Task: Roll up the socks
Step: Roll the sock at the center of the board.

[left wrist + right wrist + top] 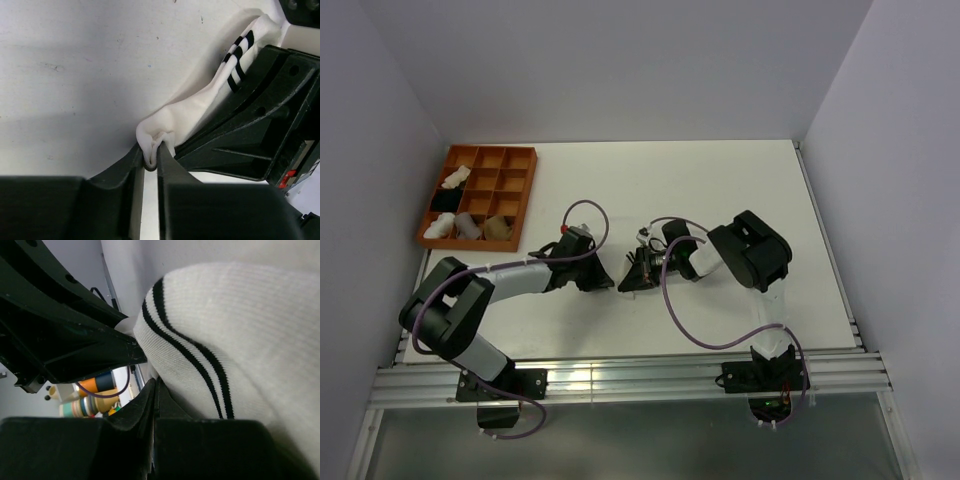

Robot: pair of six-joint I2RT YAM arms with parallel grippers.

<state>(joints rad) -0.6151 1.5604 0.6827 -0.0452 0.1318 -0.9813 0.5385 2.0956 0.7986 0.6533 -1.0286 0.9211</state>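
Note:
A short white sock (200, 105) with dark stripes stretches between my two grippers above the white table. My left gripper (150, 162) is shut on a bunched fold at one end of it. The striped end (240, 325) bulges over my right gripper (155, 385), whose fingers are pressed together with the sock's edge running in at their tips. In the top view the left gripper (608, 280) and right gripper (632, 278) meet tip to tip at the table's middle and hide the sock. The right gripper's black body (260, 115) covers part of the sock in the left wrist view.
An orange compartment tray (432, 238) stands at the back left, holding white bundles (455, 178), a black bundle (445, 200), a grey bundle (468, 225) and a tan bundle (498, 228). Purple cables loop from both arms. White walls enclose the table.

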